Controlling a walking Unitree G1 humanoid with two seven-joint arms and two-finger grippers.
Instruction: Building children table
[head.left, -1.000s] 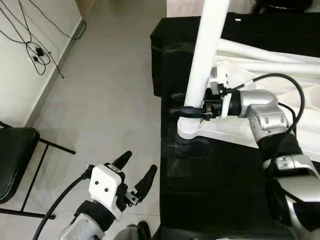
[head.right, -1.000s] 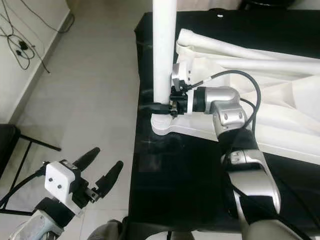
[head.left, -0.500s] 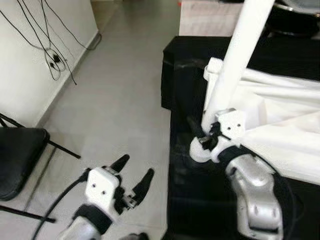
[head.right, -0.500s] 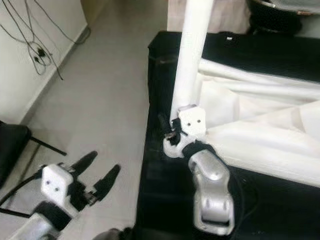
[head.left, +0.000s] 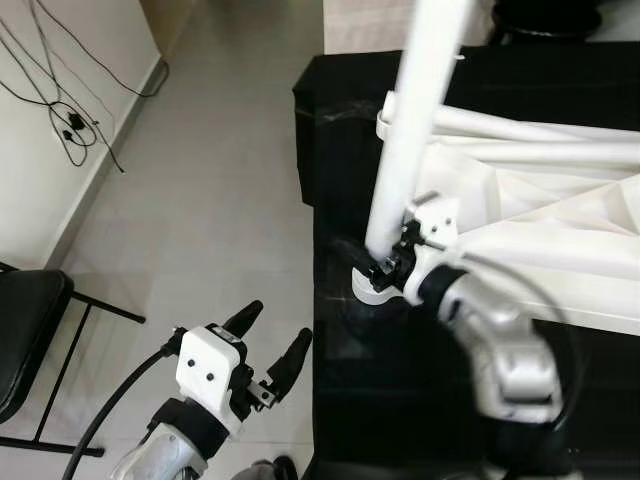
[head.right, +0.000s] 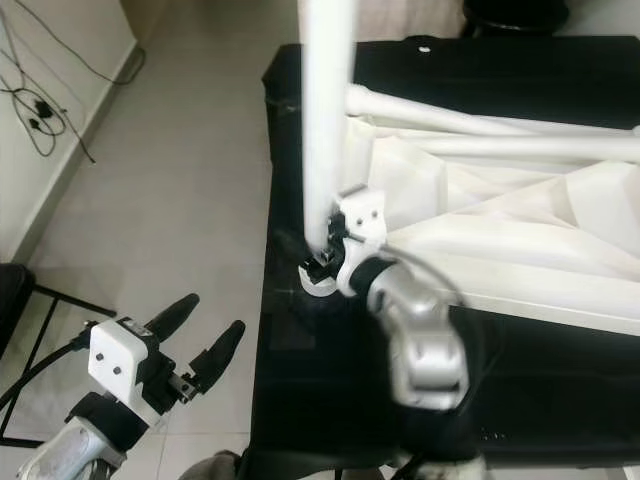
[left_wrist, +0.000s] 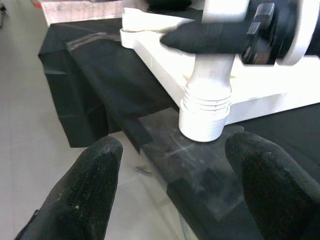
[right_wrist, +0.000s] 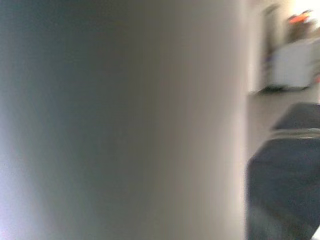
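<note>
I am seeing my right gripper (head.left: 392, 268) closing around one upright white plastic table leg (head.left: 408, 150), at the near-left corner of the white plastic tabletop (head.left: 560, 290) lying on the black-covered bench (head.left: 400, 370). My left gripper (head.left: 270, 345) is hovering spread wide, holding nothing, over the floor.

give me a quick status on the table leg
Right gripper clamped on white leg, upright in corner socket. Left gripper open, idle over floor. Nothing blocking.
</note>
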